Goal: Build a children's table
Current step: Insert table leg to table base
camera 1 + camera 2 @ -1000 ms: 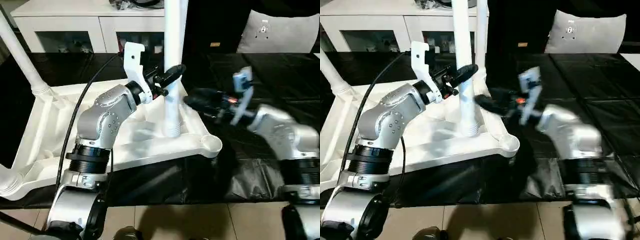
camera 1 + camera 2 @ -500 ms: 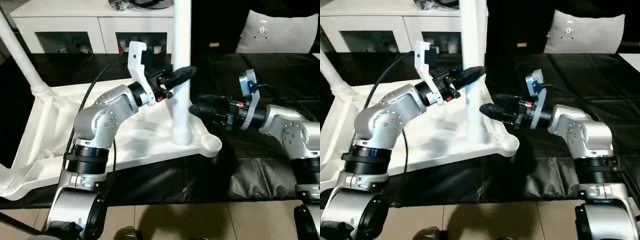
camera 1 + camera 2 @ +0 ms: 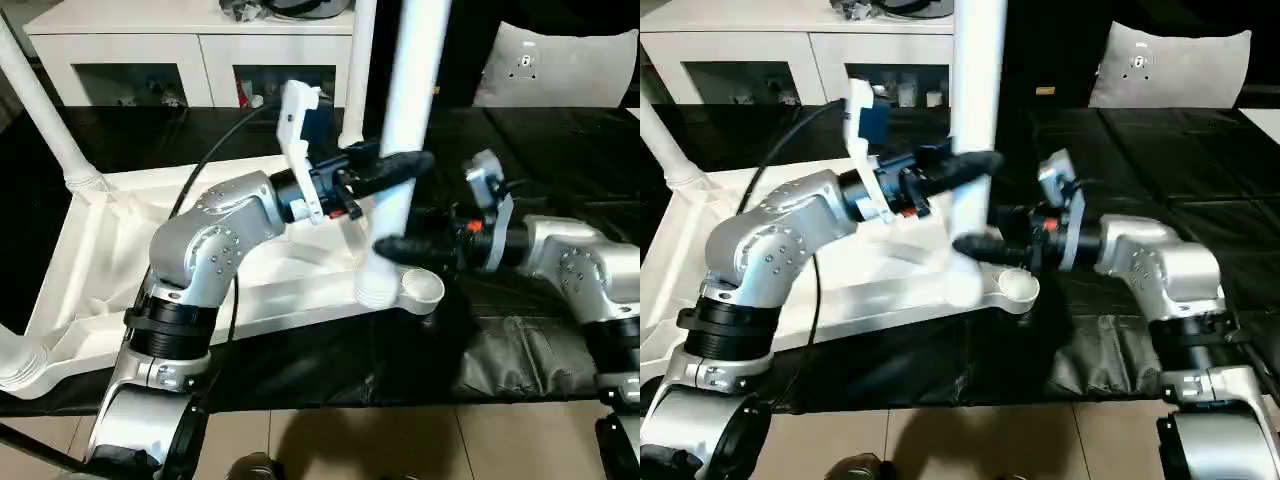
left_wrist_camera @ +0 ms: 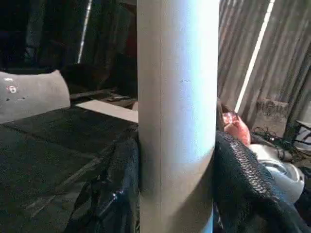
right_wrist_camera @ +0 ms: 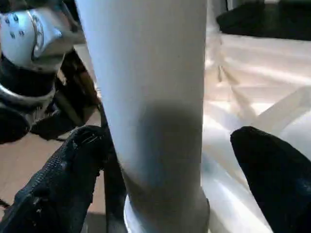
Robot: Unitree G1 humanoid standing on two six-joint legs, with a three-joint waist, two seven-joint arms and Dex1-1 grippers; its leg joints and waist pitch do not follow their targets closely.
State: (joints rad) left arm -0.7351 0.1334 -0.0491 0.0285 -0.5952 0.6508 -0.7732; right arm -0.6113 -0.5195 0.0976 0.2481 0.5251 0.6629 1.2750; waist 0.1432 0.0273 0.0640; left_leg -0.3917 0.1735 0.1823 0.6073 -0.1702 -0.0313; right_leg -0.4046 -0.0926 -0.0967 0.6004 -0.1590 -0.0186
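Note:
The children's table lies upside down on the black work table, its ribbed white underside [image 3: 110,250] facing up. One white leg [image 3: 405,110] is held slightly tilted, with my left gripper [image 3: 395,168] shut on its middle; the black fingers [image 4: 243,184] press both sides of it. Its flared end [image 3: 375,290] hovers just beside the near right corner socket [image 3: 428,287]. My right gripper [image 3: 395,247] stands open around the leg's lower part, fingers [image 5: 73,165] on either side. Another leg [image 3: 40,110] stands in the far left socket, and one more [image 3: 360,60] rises behind.
A white cabinet [image 3: 130,50] stands behind the black-covered work table [image 3: 560,150], and a grey cushion [image 3: 560,65] sits at the back right. A black cable [image 3: 180,200] runs along my left arm. Tiled floor [image 3: 400,440] lies in front of the table's edge.
My left gripper has carried the leg to the right, from the middle of the top toward the near right corner socket, tilting it. The right gripper has come in around the leg's lower part.

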